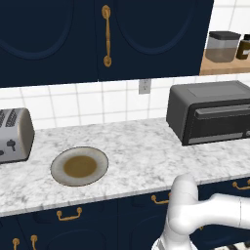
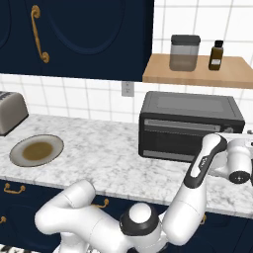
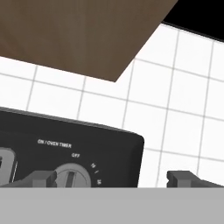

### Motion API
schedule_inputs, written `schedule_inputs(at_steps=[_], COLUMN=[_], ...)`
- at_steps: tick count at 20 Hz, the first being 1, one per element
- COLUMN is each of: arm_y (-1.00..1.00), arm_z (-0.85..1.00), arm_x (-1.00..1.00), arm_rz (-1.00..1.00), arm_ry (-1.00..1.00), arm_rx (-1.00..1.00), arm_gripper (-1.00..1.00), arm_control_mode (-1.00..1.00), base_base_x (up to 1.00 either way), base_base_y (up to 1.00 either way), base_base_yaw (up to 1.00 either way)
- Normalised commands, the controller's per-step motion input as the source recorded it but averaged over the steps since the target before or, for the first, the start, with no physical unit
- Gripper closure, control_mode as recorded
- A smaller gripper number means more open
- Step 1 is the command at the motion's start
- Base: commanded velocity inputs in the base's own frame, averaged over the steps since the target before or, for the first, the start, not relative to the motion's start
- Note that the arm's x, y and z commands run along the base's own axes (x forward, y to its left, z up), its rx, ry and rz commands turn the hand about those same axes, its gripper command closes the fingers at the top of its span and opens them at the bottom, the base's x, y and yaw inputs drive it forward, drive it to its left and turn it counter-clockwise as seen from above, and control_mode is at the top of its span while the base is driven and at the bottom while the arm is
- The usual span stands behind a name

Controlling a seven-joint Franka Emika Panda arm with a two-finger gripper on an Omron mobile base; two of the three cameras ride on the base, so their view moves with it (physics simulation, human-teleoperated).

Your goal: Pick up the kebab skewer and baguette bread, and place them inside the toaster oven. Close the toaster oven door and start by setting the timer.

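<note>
A kitchen with dark blue cupboards and a marble counter (image 1: 146, 146). The toaster oven (image 2: 190, 126) sits on it at the right, with its door (image 2: 178, 137) shut. An empty plate (image 1: 79, 166) lies to the left. The gripper (image 3: 114, 177) is up close to the oven's front, with its tips wide apart and holding nothing. The timer knob (image 3: 72, 176) sits just inside the left tip, so the gripper likely needs to slide that way to get around it.

The toaster oven (image 2: 190, 126) looks matt dark metal, the counter (image 1: 141, 156) polished marble, the shelf (image 2: 197, 71) perhaps smooth wood.
</note>
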Motion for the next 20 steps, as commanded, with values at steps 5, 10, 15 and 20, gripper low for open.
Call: schedule_inputs(at_steps=[5,10,15,20], arm_y=[0.00,0.00,0.02,0.14], arm_z=[-0.01,-0.04,-0.13,-0.25], arm_x=[0.14,0.02,0.08,0.39], arm_rz=[-0.04,-0.06,-0.10,-0.09], arm_ry=[0.00,-0.03,-0.03,0.00], arm_rx=[0.00,0.00,0.00,0.00], arm_gripper=[-1.00,-1.00,1.00,1.00], arm_control_mode=[-1.00,-1.00,-1.00,-1.00], base_base_x=[0.00,0.00,0.00,0.00], base_base_y=[0.00,0.00,0.00,0.00], base_base_yaw=[0.00,0.00,0.00,0.00])
